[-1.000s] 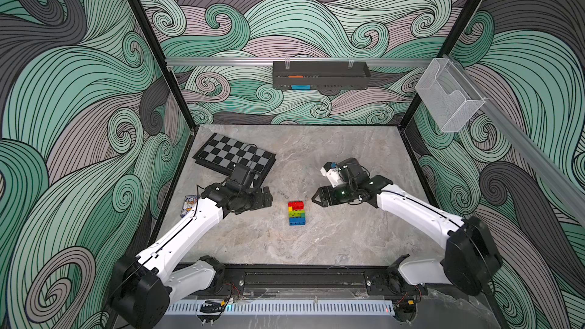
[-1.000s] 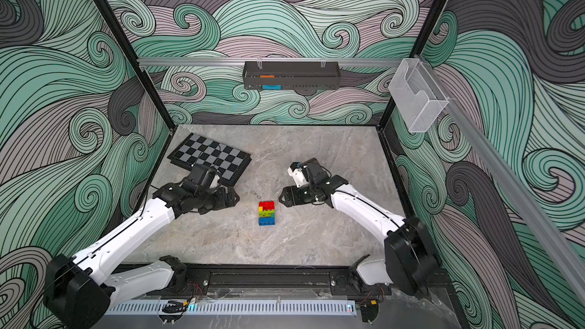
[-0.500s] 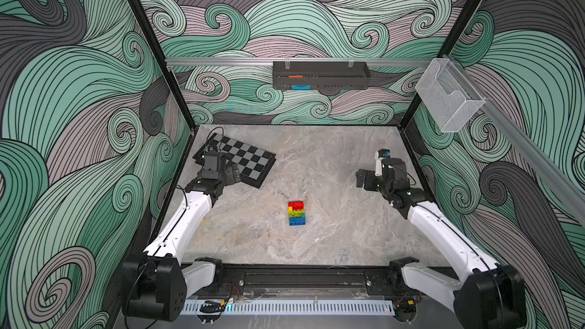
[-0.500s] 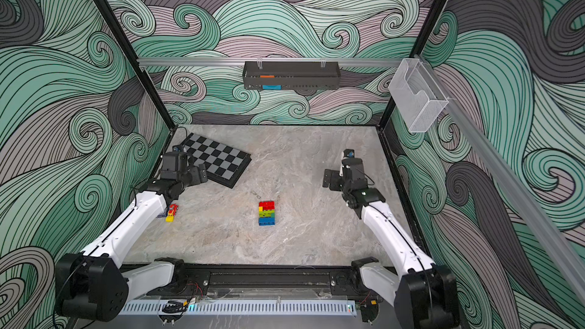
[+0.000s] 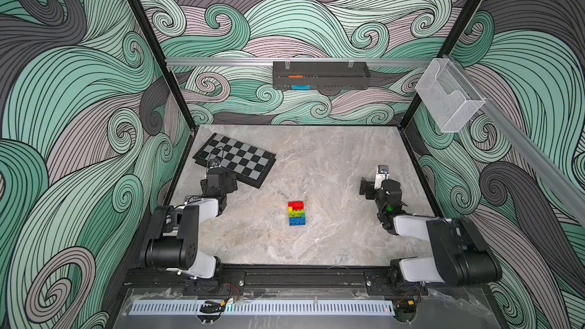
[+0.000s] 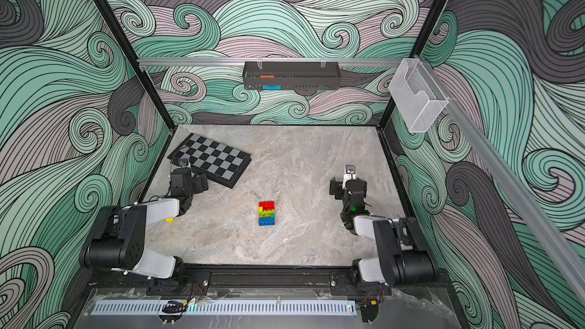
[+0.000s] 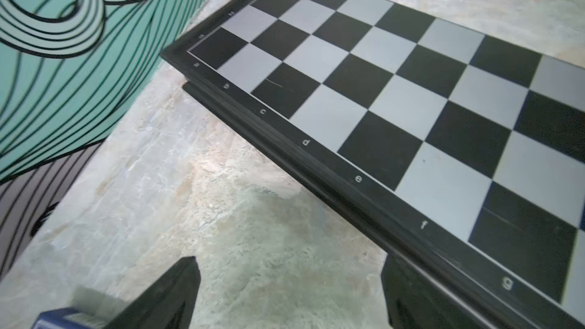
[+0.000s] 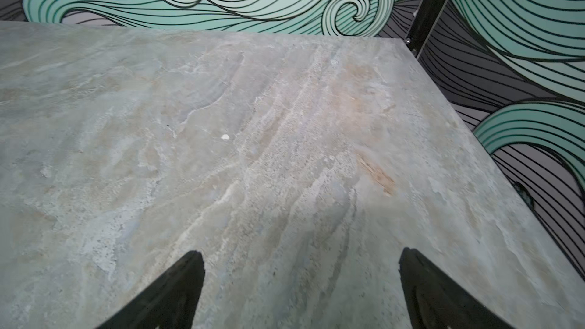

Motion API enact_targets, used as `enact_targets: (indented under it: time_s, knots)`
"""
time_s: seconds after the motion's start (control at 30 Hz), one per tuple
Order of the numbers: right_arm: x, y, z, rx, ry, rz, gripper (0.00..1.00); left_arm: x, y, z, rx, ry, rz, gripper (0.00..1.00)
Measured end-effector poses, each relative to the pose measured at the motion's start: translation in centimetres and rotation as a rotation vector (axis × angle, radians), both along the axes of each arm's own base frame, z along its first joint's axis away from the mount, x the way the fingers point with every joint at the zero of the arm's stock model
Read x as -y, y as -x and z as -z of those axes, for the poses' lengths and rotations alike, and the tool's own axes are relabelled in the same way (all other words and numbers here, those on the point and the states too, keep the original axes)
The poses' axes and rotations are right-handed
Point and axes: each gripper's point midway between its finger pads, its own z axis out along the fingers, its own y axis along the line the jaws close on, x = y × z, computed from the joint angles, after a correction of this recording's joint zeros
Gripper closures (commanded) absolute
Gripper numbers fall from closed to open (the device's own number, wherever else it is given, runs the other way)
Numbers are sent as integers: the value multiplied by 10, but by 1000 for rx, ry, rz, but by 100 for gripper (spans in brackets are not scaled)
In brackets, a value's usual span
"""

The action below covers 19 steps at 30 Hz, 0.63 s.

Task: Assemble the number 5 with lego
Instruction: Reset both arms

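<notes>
The number 5 (image 5: pixel 296 213) lies flat at mid-table in both top views, built of lego rows: red, yellow, lime green, dark green and blue. It appears again in a top view as the same figure (image 6: pixel 267 213). My left gripper (image 5: pixel 219 181) hovers to its left by the chessboard's near edge. In the left wrist view that gripper (image 7: pixel 289 264) is open over bare table. My right gripper (image 5: pixel 378 186) is well to the right of the figure. In the right wrist view that gripper (image 8: pixel 300 256) is open with only table between its fingers. A loose yellow brick (image 6: pixel 169 219) peeks from under the left arm.
A folded chessboard (image 5: pixel 235 161) lies at the back left, and its black rim (image 7: pixel 316 159) runs just ahead of the left fingers. A blue card box (image 7: pixel 60 319) sits by the left wall. A black tray (image 5: pixel 319 75) hangs on the back wall and a clear holder (image 5: pixel 449 102) on the right wall.
Both grippers have pulled away from the lego figure, the left one out to the left and the right one out to the right, and both arms have folded back. The figure has not moved.
</notes>
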Motion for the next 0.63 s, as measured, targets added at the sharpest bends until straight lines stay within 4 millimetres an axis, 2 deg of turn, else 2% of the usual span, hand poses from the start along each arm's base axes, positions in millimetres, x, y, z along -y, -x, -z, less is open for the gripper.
enact_targets:
  time_s: [0.07,0.13,0.3,0.47,0.63]
  knots:
    - [-4,-4,16,-51,4,-28,1,4,-1,3,29,0,27,1]
    - [-5,-10,10,-20,7,-33,1,6,-1,4,32,5,41,1]
    - [-14,-18,-15,83,34,-63,1,8,-10,-10,95,6,58,1]
    - [-25,-15,-18,109,55,-102,1,8,-11,-11,101,9,61,1]
    - [-17,-26,-23,108,29,-116,1,8,-11,-11,103,9,61,1]
